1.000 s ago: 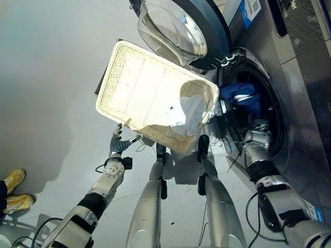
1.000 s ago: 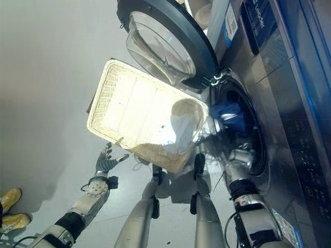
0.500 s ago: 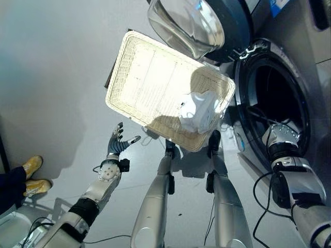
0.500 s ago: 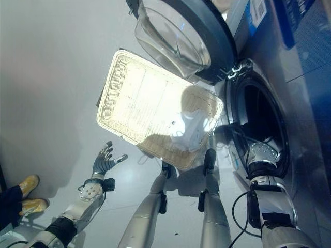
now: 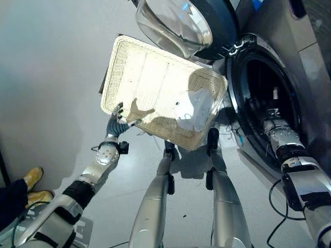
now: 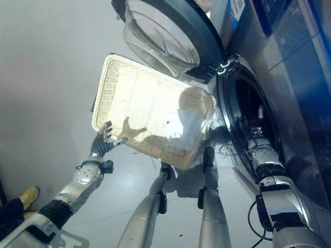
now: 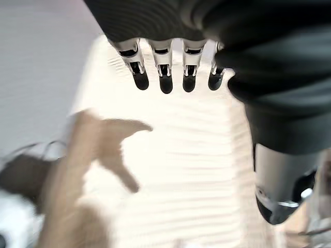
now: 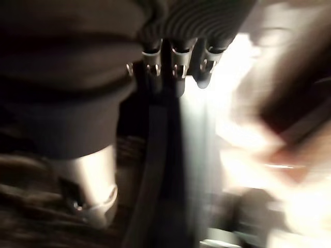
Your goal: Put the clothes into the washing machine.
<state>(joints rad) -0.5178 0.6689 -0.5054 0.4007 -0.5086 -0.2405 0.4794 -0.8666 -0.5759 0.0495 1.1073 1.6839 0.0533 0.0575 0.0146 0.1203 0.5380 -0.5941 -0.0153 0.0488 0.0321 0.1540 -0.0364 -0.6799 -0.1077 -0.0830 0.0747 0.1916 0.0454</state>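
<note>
A white wicker basket (image 5: 150, 77) sits on the floor by the washing machine's round opening (image 5: 264, 77). One white garment (image 5: 194, 109) lies in the basket's corner nearest the machine. My left hand (image 5: 115, 124) is open at the basket's near rim, and its straight fingers (image 7: 164, 77) reach over the bare wicker floor. My right hand (image 5: 270, 125) is inside the dark drum mouth, its fingers (image 8: 176, 77) straight and holding nothing. No clothes show in the drum from here.
The machine's glass door (image 5: 176, 23) stands swung open above the basket's far end. A person's yellow shoes (image 5: 28, 178) stand on the grey floor at the lower left.
The blue garment that was at the drum mouth by my right hand is out of sight in the dark drum. My left hand has risen to the basket's rim. The camera has shifted.
</note>
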